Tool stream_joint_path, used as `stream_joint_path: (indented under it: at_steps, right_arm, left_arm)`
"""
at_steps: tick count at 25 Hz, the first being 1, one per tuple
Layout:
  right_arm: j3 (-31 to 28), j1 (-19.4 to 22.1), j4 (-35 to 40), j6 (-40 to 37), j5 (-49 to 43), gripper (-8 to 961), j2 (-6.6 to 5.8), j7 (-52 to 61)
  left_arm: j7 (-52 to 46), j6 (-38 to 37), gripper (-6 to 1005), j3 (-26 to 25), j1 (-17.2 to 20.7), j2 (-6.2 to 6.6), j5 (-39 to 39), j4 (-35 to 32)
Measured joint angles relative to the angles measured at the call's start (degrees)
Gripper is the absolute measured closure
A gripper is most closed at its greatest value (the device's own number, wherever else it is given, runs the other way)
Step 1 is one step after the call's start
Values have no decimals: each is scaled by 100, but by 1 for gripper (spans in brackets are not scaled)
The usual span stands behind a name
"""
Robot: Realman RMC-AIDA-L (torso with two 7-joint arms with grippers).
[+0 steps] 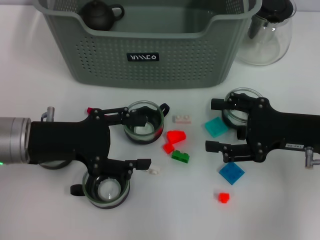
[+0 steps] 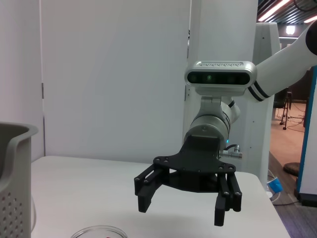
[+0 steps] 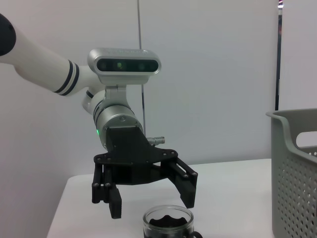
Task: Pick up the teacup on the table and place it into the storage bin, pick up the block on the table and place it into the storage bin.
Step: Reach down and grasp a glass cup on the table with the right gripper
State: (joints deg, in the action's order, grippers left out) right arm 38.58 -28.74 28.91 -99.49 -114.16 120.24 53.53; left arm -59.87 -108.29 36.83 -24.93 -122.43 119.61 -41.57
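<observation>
Head view of a white table (image 1: 40,215). At the far edge stands the large grey-green perforated plastic storage bin (image 1: 150,60) with a small black label; a dark round teapot (image 1: 100,15) sits inside at its far left corner. Just beside the bin's right end stands a clear glass pitcher with a black lid (image 1: 270,30).

The left gripper (image 1: 143,141) reaches in from the left, fingers spread wide. Its far finger lies over the rim of a clear glass teacup with a dark band (image 1: 145,122), which sits at the fingertip rather than between the fingers. Its near finger passes just above a second glass teacup (image 1: 106,190), which lies nearer the table's front edge, outside the gap.

The right gripper (image 1: 214,126) reaches in from the right, fingers likewise spread. A third glass teacup (image 1: 242,105) lies under its far finger. A teal flat square block (image 1: 216,127) lies between the two fingertips, untouched.

In the open space between the grippers lie a pale pink studded brick (image 1: 182,119), a red wedge block (image 1: 175,136), a small red block (image 1: 168,148) and a green studded brick (image 1: 180,156). A small white block (image 1: 154,170) lies just beyond the left gripper's near fingertip. A blue flat square block (image 1: 231,173) lies just nearer than the right gripper's near finger, and a small red piece (image 1: 223,197) nearer still. No block or teacup is gripped.
</observation>
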Motion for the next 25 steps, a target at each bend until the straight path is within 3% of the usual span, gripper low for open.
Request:
stream_joint_path:
  at_steps: [20, 25]
  right_arm:
    - [15, -41, -8, -1, -6, 25, 7, 3]
    - [2, 9, 37, 18, -2, 25, -61, 367]
  left_arm:
    - [-26, -50, 155, -17, 20, 44, 21, -17]
    - [-40, -438, 155, -720, 207, 150, 48, -127]
